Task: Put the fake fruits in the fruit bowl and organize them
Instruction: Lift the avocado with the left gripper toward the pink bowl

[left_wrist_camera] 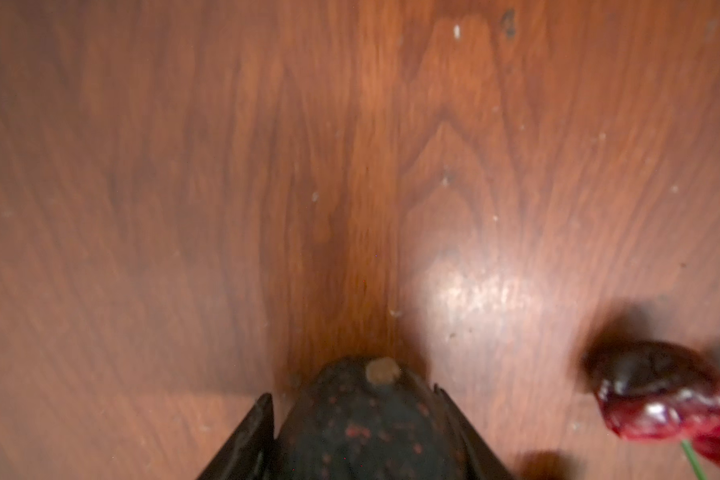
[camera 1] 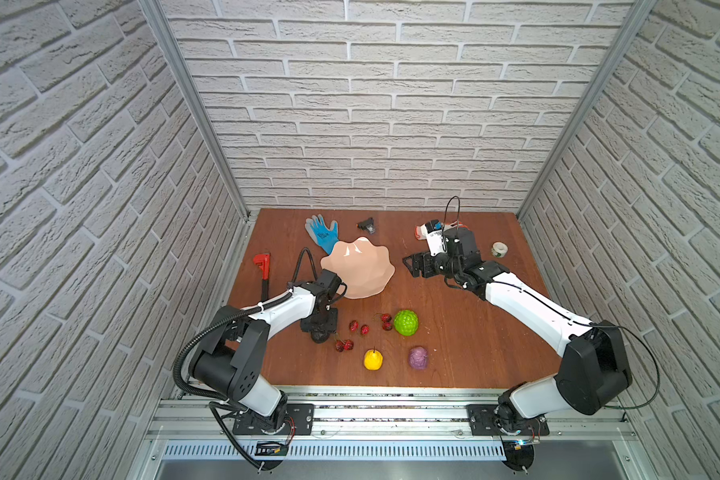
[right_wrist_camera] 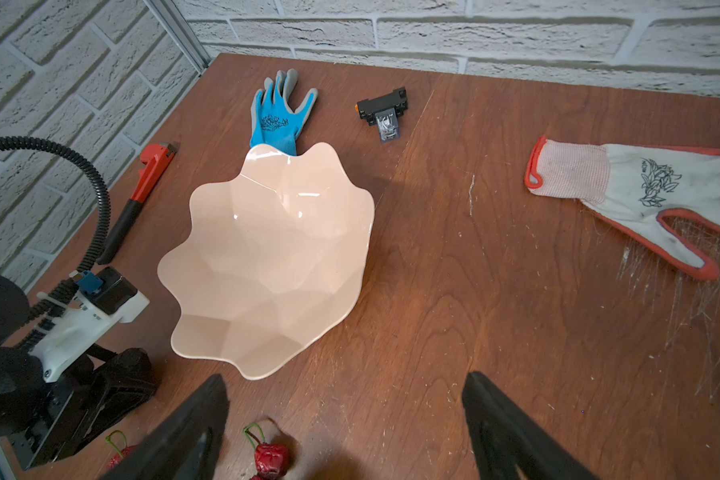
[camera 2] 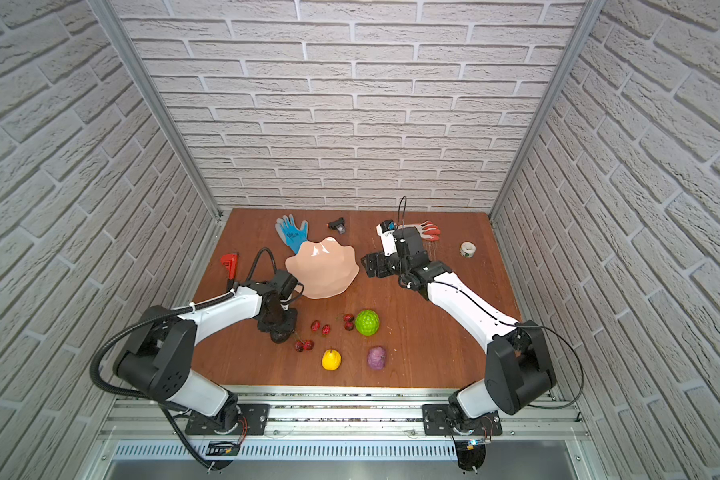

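Avocado (left_wrist_camera: 362, 428) fills the near edge of the left wrist view, dark and red-speckled, with the left gripper (left_wrist_camera: 352, 392) closed on it, one finger against each flank. Whether it has left the table (left_wrist_camera: 184, 208) I cannot tell.

Take 12 o'clock as the far wall in both top views. A berry pair (camera 1: 344, 345) lies just beside the avocado at 4 o'clock, with the pear (camera 1: 373, 359) and purple fruit (camera 1: 417, 358) farther out that way. More berries (camera 1: 359, 327) lie at 3, the green ball (camera 1: 406, 322) beyond them. The bowl (camera 1: 362, 266), empty, sits near at 1 o'clock, its rim close to the left arm (camera 1: 283, 309). At the bowl's 3 o'clock hangs the right gripper (right_wrist_camera: 346, 378), jaws wide, holding nothing.

The step looks like carrying the avocado in. Best to rise straight first, clear of the berry stems, then swing toward 1 o'clock high enough to pass the scalloped rim, since the arm could nudge the bowl. Lower to the centre and let go low, as a rounded fruit dropped on faceted sides would likely roll.
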Motion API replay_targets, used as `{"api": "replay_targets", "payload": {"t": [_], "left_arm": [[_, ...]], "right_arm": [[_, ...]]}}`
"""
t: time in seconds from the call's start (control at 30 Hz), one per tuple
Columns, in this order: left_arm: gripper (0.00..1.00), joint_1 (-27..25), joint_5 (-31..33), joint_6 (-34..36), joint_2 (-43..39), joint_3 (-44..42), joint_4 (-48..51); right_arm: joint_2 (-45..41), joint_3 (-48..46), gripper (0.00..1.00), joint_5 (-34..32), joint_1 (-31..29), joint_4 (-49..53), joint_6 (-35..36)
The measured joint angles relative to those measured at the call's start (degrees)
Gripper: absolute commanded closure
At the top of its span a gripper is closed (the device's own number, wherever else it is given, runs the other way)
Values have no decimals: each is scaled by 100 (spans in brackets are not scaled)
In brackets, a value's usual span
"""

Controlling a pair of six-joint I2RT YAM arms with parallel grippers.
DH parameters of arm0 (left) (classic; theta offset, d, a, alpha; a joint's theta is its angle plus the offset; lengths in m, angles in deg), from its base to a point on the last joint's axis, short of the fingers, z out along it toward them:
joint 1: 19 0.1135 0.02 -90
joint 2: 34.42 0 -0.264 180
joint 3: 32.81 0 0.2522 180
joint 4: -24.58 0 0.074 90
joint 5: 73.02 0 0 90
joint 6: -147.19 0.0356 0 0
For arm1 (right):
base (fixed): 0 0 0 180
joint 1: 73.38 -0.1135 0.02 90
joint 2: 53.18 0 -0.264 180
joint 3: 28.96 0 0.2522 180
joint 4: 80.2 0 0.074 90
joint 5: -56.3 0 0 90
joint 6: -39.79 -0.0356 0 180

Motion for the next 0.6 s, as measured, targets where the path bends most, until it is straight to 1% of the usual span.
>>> {"api": "replay_targets", "payload": {"t": [0.27, 0.5, 0.6], "left_arm": [[66, 33, 20, 0, -516, 210, 315], [69, 116, 42, -9, -723, 297, 540], [68, 146, 42, -28, -824, 538, 824]], "right_arm": [[0, 4, 12, 2, -4, -7, -46], [0, 4, 12, 2, -26, -9, -63], [-2, 4, 12, 0, -26, -9, -63]]}}
